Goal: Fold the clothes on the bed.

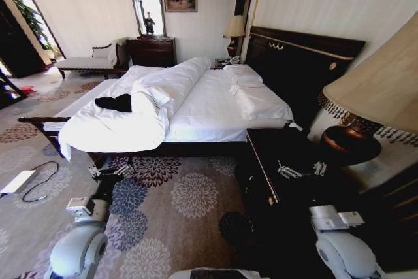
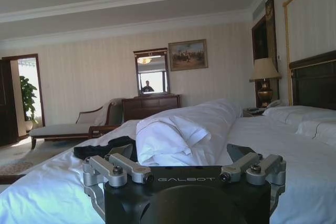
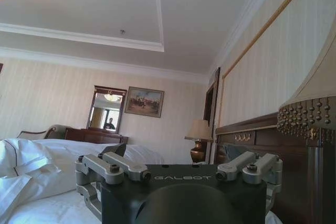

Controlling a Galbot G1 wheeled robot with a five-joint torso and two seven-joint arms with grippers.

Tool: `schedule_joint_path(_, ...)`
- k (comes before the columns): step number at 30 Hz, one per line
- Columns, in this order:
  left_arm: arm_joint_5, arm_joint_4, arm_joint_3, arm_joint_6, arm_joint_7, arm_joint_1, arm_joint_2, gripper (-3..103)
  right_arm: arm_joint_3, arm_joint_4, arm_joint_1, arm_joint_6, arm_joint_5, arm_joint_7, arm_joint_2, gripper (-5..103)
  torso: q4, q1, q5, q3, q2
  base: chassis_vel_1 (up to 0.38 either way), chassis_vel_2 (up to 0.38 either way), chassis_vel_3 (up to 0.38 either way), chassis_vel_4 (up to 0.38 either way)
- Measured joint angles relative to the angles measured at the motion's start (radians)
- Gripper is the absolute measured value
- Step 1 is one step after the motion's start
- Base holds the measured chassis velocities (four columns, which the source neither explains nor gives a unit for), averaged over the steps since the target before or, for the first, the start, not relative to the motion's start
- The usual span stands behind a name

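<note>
The clothes (image 1: 114,102) are a small black crumpled garment on the near left part of the bed (image 1: 209,106), beside a bunched white duvet (image 1: 153,93). In the left wrist view the clothes (image 2: 102,149) lie just past the gripper, to the left of the duvet roll (image 2: 173,135). My left gripper (image 1: 108,173) hangs open over the carpet, short of the bed's foot corner and apart from the clothes. My right gripper (image 1: 300,170) is open above the dark nightstand. Both wrist views show their own gripper, the left (image 2: 181,153) and the right (image 3: 173,153), with fingers spread and holding nothing.
A dark nightstand (image 1: 287,161) and a large lamp (image 1: 366,96) stand close on my right. Patterned carpet (image 1: 189,194) lies between me and the bed. A white box with a cable (image 1: 19,181) lies on the floor at left. A chaise (image 1: 85,63) and a dresser (image 1: 151,50) line the far wall.
</note>
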Motion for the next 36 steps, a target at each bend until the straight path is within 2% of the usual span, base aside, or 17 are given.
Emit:
schedule_joint_path(7,0.009,0.003,0.0,-0.002,0.0,0.004,-0.009,100,-0.014,-0.012,0.016,0.026,0.006,-0.023,0.007,100,0.0,0.0,0.0,0.0,0.0,0.0,0.0,0.0,0.0)
schedule_joint_path(36,0.034,0.023,0.012,-0.01,0.002,0.001,-0.03,100,-0.048,-0.047,0.043,0.023,-0.003,-0.014,0.013,100,0.0,0.0,0.0001,0.0,0.0,0.0,0.0,0.0,0.0)
